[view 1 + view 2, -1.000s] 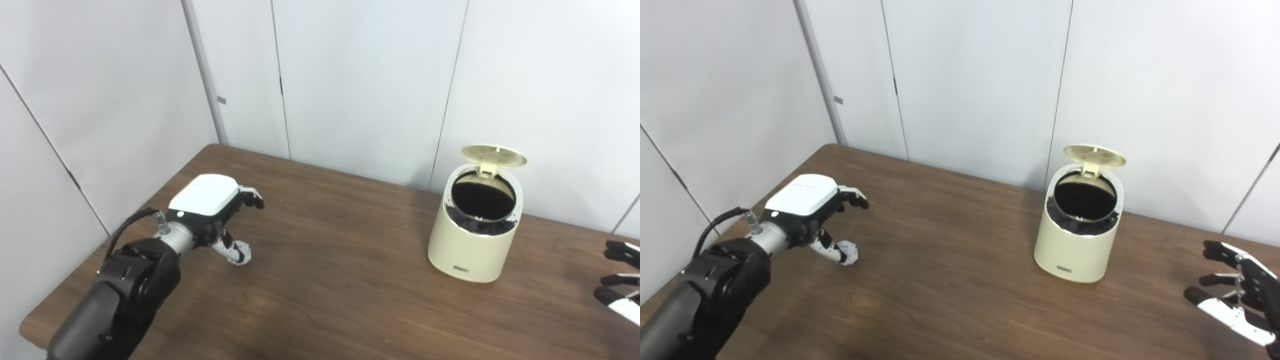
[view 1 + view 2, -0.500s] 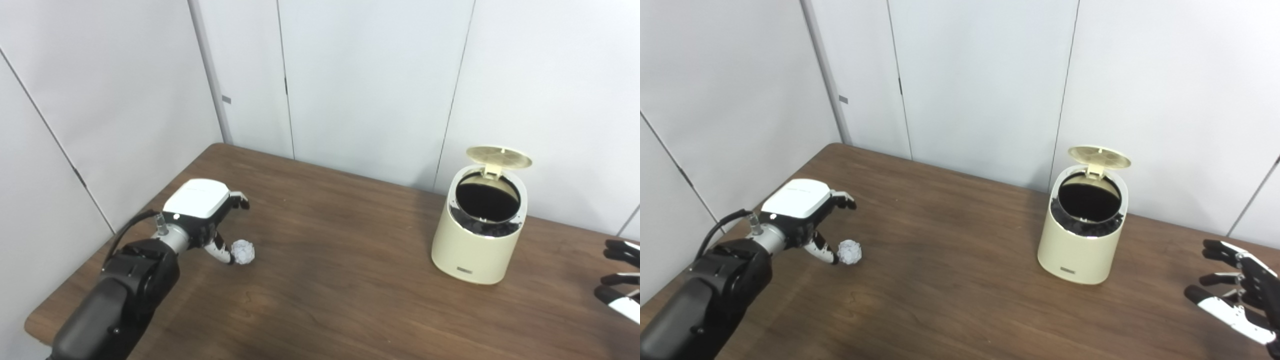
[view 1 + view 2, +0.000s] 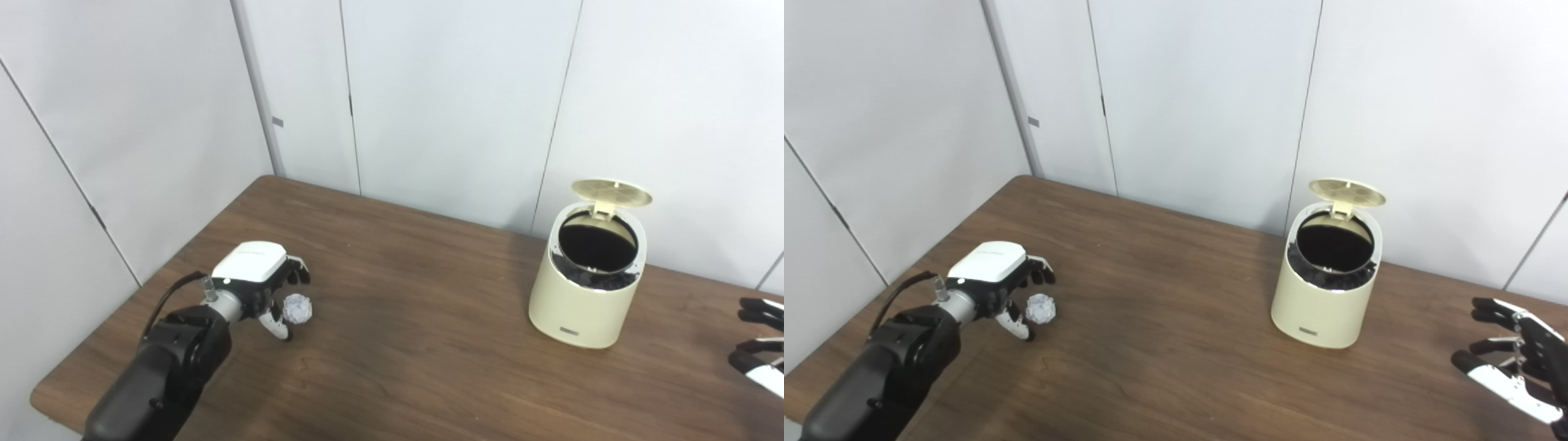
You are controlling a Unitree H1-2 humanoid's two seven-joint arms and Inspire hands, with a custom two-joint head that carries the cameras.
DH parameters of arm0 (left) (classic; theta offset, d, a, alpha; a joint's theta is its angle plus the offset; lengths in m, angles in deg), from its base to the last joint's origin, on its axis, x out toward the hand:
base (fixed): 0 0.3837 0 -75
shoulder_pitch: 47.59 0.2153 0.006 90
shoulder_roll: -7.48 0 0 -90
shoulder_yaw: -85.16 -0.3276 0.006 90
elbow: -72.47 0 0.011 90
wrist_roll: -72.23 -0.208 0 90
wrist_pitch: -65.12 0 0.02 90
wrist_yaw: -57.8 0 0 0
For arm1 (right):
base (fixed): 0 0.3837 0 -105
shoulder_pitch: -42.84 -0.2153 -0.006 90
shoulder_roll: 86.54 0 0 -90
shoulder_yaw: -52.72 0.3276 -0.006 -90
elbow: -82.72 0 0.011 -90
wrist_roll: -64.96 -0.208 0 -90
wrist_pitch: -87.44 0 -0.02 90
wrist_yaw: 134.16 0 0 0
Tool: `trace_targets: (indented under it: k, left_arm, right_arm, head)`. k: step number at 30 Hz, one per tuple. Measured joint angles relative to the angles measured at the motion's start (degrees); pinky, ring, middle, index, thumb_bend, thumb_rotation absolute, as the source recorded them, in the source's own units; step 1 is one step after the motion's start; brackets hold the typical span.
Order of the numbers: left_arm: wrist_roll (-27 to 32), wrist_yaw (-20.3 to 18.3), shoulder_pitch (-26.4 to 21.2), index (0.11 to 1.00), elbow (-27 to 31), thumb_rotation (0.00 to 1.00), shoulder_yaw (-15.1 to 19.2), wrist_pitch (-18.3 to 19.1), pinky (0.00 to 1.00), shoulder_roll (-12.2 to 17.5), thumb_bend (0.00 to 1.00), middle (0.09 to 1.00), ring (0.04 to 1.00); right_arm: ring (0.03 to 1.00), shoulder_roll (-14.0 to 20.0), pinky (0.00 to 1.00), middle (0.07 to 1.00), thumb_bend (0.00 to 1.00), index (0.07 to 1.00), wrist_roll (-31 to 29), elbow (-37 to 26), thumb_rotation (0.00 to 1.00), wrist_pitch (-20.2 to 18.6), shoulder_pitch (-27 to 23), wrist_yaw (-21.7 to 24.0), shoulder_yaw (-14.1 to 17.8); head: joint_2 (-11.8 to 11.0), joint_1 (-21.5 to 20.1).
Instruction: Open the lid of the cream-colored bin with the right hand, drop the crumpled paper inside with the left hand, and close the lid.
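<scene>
A crumpled white paper ball [image 3: 297, 308] lies on the brown table [image 3: 404, 355] at the left. My left hand [image 3: 260, 286] sits low over it, open, with fingers above and thumb below the ball, not closed on it. The cream-colored bin [image 3: 585, 288] stands at the right with its lid [image 3: 611, 192] tipped up and its dark lined mouth showing. My right hand [image 3: 1516, 358] hovers open at the far right, well apart from the bin.
White wall panels [image 3: 429, 92] close off the back and the left side of the table. The table's near left corner [image 3: 46, 398] lies under my left arm.
My left hand has dropped lower and come around the paper ball, which has stayed in place. The bin, its raised lid and my right hand are as before.
</scene>
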Motion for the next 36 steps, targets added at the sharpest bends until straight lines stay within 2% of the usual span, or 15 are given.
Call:
trace_targets:
  k: [6, 11, 18, 27, 36]
  left_arm:
    - [0.11, 1.47, -0.14, 0.708, -0.91, 0.02, -0.70, 0.16, 0.50, 0.03, 0.84, 0.696, 0.637]
    - [-0.31, 2.05, -0.76, 0.721, -1.72, 0.04, -1.55, 0.48, 0.52, 0.18, 0.84, 0.731, 0.672]
    - [-0.22, 3.51, -1.10, 0.724, -3.07, 0.06, -2.13, 0.57, 0.51, 0.45, 0.81, 0.723, 0.660]
    - [0.17, 5.79, -1.08, 0.686, -4.97, 0.00, -3.39, 0.25, 0.51, 1.72, 0.80, 0.713, 0.656]
    - [2.36, 6.99, -1.64, 0.631, -6.70, 0.00, -4.28, -0.21, 0.41, 2.40, 0.77, 0.600, 0.506]
  right_arm:
    - [0.559, -0.01, 0.29, 0.740, 1.00, 0.740, -0.66, -0.17, 0.63, -0.32, 0.08, 0.00, 0.50]
    - [0.550, -0.01, 0.28, 0.733, 1.00, 0.733, -1.05, -0.93, 0.62, -0.45, 0.08, 0.00, 0.64]
    - [0.551, 0.00, 0.29, 0.733, 1.00, 0.728, -1.13, -0.95, 0.63, -0.46, 0.35, 0.01, 0.91]
    - [0.549, 0.00, 0.29, 0.731, 1.00, 0.729, -1.11, -1.92, 0.64, -0.64, 0.52, 0.01, 0.93]
    - [0.552, 0.02, 0.29, 0.729, 1.00, 0.726, -1.10, -2.22, 0.63, -0.77, 0.53, 0.01, 1.07]
  head:
    - [0.35, -0.17]
    - [0.44, -0.18]
    - [0.70, -0.26]
    - [1.05, -0.62]
    - [1.32, -0.88]
